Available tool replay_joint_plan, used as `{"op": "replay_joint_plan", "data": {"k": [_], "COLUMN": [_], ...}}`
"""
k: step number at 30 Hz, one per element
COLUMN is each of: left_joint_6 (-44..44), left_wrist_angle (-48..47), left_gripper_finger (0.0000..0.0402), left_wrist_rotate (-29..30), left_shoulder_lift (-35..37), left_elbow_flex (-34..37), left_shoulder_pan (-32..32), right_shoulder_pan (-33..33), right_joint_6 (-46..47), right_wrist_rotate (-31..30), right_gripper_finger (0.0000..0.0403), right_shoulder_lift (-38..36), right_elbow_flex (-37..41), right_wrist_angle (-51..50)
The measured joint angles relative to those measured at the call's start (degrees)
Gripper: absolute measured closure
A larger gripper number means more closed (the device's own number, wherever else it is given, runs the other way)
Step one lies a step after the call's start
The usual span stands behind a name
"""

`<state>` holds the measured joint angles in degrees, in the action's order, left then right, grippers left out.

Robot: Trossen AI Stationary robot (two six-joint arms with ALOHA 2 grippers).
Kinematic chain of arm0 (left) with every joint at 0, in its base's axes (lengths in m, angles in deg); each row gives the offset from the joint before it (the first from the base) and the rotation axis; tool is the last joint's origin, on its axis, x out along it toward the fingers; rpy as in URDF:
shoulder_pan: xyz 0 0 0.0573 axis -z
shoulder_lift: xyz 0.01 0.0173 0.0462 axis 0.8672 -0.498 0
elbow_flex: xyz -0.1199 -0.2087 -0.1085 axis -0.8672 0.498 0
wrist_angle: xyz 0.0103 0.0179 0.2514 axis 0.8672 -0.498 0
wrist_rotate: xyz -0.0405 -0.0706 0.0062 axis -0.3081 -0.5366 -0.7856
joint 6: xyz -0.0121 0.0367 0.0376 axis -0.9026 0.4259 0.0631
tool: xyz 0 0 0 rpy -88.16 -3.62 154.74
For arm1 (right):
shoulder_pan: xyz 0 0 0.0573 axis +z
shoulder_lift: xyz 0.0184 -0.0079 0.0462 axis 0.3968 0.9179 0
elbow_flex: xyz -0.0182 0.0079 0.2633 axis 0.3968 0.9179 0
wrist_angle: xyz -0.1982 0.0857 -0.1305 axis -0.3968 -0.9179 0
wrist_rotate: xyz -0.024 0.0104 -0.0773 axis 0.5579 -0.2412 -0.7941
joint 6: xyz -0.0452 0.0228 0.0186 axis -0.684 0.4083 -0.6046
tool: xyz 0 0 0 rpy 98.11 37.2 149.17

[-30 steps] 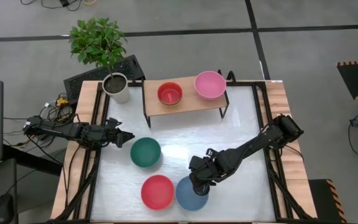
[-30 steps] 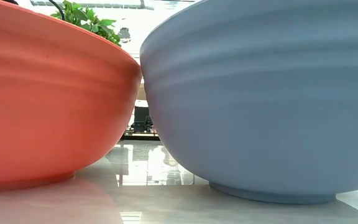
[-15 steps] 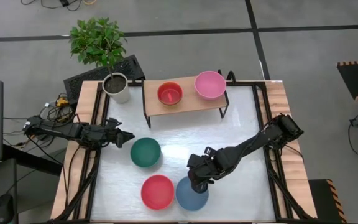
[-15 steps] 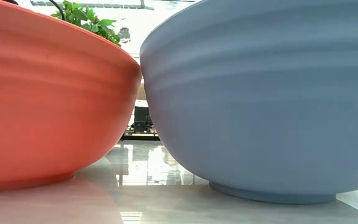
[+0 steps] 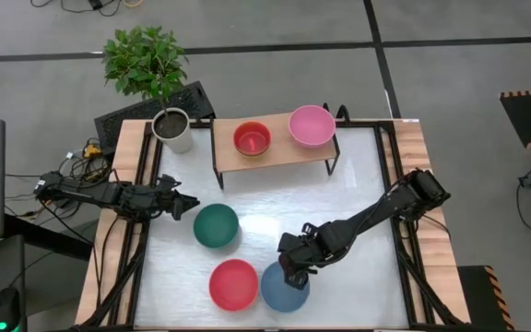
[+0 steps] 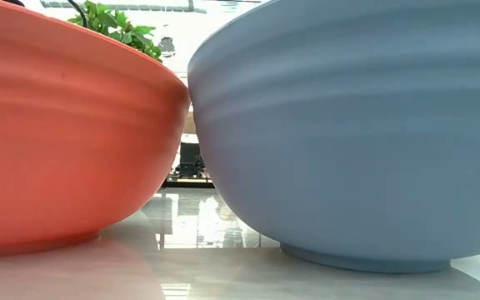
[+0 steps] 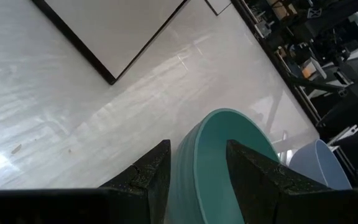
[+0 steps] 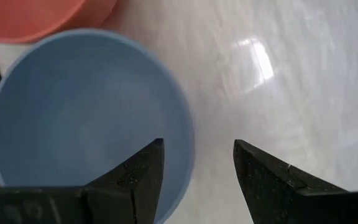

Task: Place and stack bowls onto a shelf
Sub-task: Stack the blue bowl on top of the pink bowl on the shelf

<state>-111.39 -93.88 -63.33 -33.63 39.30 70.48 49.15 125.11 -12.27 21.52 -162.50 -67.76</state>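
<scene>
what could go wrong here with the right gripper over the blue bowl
The right gripper straddles the blue bowl's rim with open jaws; a shallow bite might slip. The large red bowl sits very close, so a nudge may push it. On the shelf, free space is tight.

Two bowls [image 5: 253, 138] were set side by side on the shelf [image 5: 284, 153] at the bench's [image 5: 358, 194] far edge, a plant pot [image 5: 172, 130] to its left. Three bowls [image 5: 216, 226] were placed nearer the front, two touching.
</scene>
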Motion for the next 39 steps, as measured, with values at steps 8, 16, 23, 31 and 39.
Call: {"op": "replay_joint_plan", "data": {"k": [8,16,23,31,39], "left_joint_6": [-0.06,-0.41,-0.44,-0.42,-0.42], "left_wrist_angle": [0.0,0.0,-0.02,-0.02,-0.02], "left_gripper_finger": [0.0262,0.0262,0.0262,0.0262,0.0262], "left_wrist_rotate": [-0.04,-0.09,0.02,-0.04,-0.07], "left_shoulder_lift": [0.0,-0.01,0.0,0.0,0.0], "left_elbow_flex": [-0.02,-0.02,-0.04,-0.04,-0.04], "left_shoulder_pan": [0.0,0.0,0.0,0.0,0.0], "right_shoulder_pan": [-0.49,-0.55,-1.08,-1.19,-1.54], "right_joint_6": [-2.91,-0.35,-1.53,-1.77,-0.09], "right_wrist_rotate": [0.29,3.22,5.02,7.4,9.56], "right_gripper_finger": [0.0182,0.0182,0.0188,0.0195,0.0239], "right_shoulder_lift": [-0.01,0.04,0.04,0.04,0.02], "right_elbow_flex": [0.61,5.31,5.38,5.58,8.04], "right_wrist_angle": [1.16,8.48,8.18,6.26,8.05]}}
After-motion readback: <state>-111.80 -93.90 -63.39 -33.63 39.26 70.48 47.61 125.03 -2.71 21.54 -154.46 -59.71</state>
